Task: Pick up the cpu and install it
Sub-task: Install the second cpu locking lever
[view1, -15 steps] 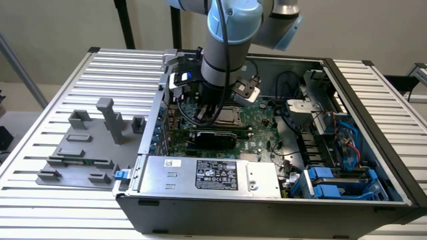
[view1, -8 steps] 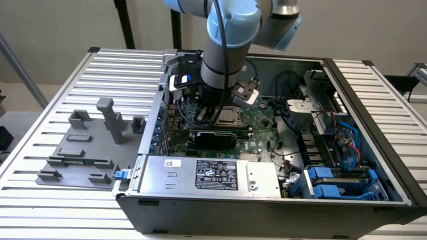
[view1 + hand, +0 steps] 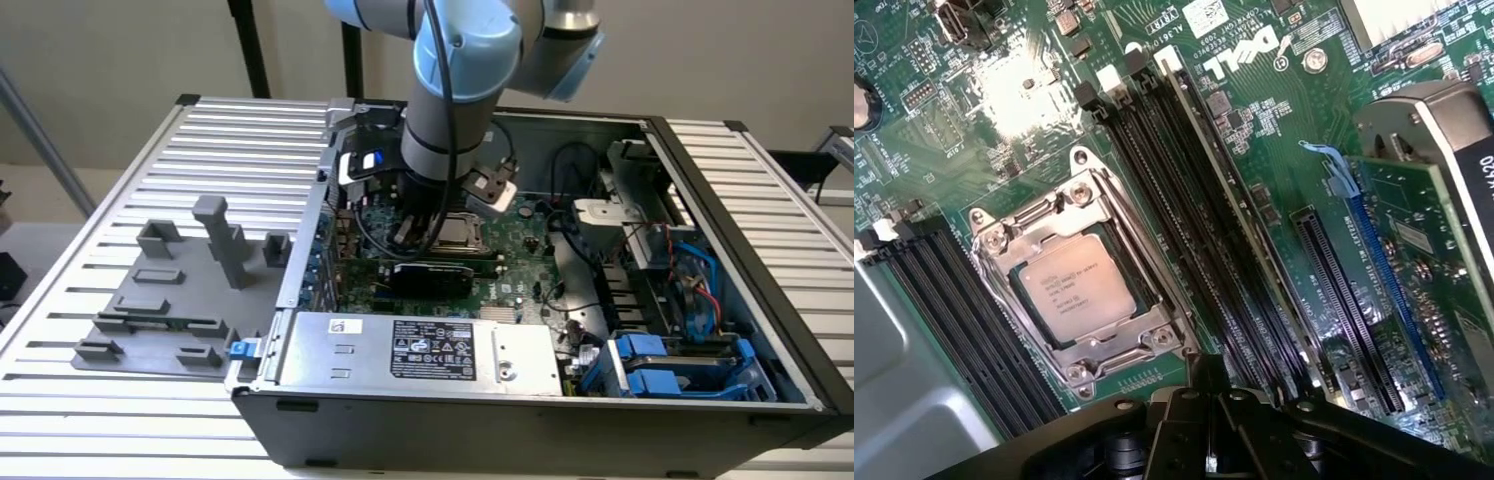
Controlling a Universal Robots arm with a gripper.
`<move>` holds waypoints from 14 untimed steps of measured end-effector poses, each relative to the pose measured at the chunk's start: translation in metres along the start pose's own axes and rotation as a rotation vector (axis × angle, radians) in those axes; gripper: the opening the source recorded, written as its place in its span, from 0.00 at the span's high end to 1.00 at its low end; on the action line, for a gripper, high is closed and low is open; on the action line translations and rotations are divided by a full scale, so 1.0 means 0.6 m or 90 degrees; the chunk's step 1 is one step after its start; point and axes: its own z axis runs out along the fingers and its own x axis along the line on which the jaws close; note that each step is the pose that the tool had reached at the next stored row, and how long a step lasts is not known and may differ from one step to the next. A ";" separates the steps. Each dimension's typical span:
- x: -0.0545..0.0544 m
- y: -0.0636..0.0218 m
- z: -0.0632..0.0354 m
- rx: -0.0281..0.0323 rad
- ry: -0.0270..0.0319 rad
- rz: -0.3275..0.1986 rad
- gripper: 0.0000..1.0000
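An open computer case [image 3: 694,330] lies on a ribbed metal worktop [image 3: 80,290] beside grey fixture blocks [image 3: 174,290]. The cpu [image 3: 1079,290] sits seated in the motherboard socket [image 3: 994,240]. The gripper [image 3: 1199,425] hangs just above the motherboard [image 3: 1274,130]; it is shut on nothing.

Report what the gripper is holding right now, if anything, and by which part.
Nothing appears to be held. The cpu sits in the motherboard socket, apart from the gripper, whose black body shows no chip against it in the wrist view.
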 end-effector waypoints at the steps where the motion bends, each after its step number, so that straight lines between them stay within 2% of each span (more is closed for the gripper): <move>1: 0.000 0.000 0.000 0.0011 0.0019 0.000 0.89; 3: 0.000 0.000 0.001 0.0028 0.0047 -0.001 0.89; 5: 0.000 0.000 0.003 0.0034 0.0060 -0.001 0.89; 14: 0.002 0.000 0.013 0.0036 0.0058 -0.001 0.89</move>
